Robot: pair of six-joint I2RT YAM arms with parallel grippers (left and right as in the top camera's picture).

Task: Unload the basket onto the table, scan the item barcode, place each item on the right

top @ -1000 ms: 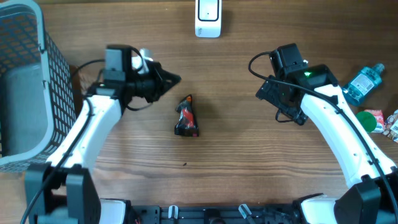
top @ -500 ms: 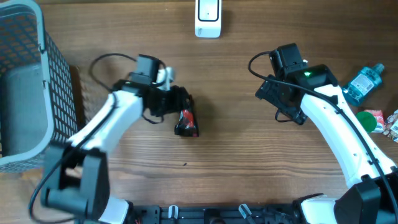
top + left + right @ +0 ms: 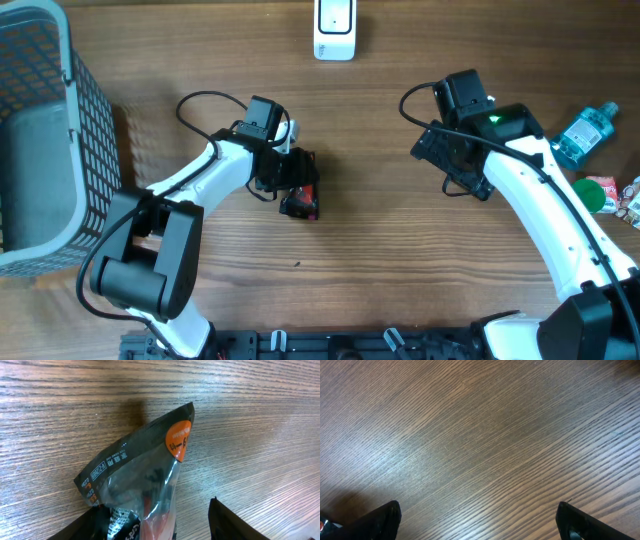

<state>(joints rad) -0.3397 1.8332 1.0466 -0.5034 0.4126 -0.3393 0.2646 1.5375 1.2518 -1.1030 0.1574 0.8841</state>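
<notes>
A small dark snack packet with red contents and an orange round sticker lies on the wooden table, left of centre. My left gripper is down over the packet's far end, open. In the left wrist view the packet sits between the two black fingers, with a gap on the right side. A white scanner stands at the table's far edge, centre. My right gripper hovers open over bare wood at right of centre, with nothing between its fingers.
A grey mesh basket fills the left edge. A blue bottle and green and red items lie at the right edge. The left arm's cable loops above its wrist.
My left arm swung right and came down over the packet, and its gripper went from shut to open. The packet and the right arm stayed put.
</notes>
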